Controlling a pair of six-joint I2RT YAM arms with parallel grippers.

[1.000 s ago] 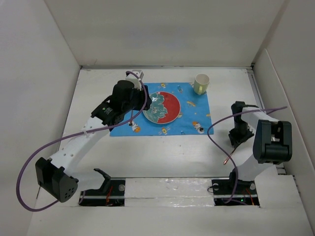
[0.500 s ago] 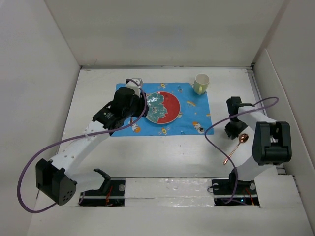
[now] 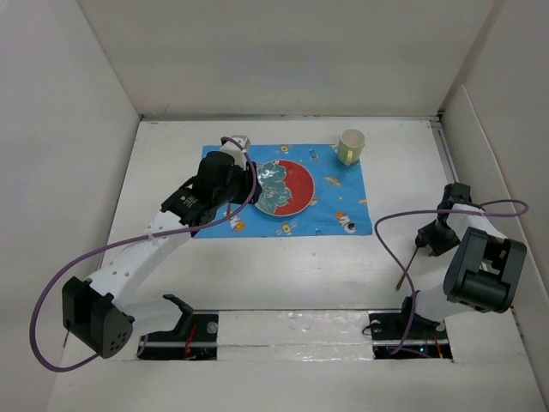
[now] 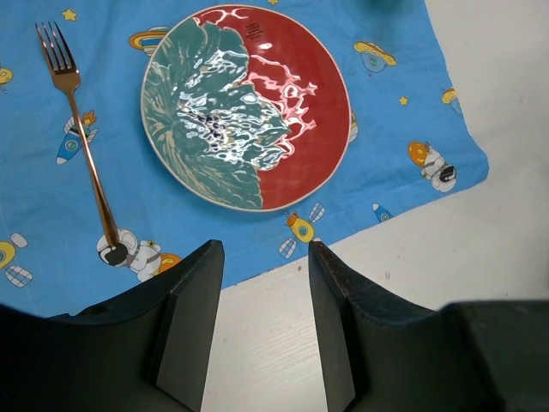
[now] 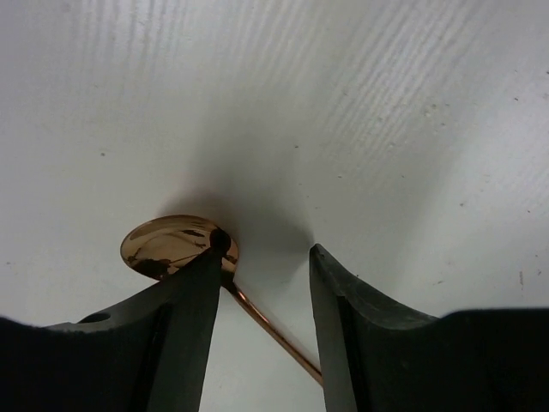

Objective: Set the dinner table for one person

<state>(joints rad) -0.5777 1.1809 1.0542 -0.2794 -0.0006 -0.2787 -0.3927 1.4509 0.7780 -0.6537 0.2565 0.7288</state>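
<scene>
Risk: the right pincer (image 5: 262, 262), jaws parted and gripping nothing, straddles the spoon (image 5: 176, 245) off-centre. Closing could skid it along the worktop (image 5: 360, 103), well right of the mat (image 3: 339, 202). Its bowl seems to touch one finger. The left pincer (image 4: 262, 257), open and empty, hovers over the mat's near edge.

In the top view the bowl of the spoon (image 3: 404, 275) is covered by the right gripper (image 3: 427, 238), and only the handle is seen. In the right wrist view the handle's end is lost behind one finger (image 5: 352, 335), and part of the bowl is hidden by the other. Most of the fork (image 4: 86, 146) is concealed under the left arm (image 3: 202, 193) in the top view, as is part of the plate's (image 3: 292, 189) left rim. The mat (image 4: 412, 103) is cut off by the top and left edges of the left wrist view.
</scene>
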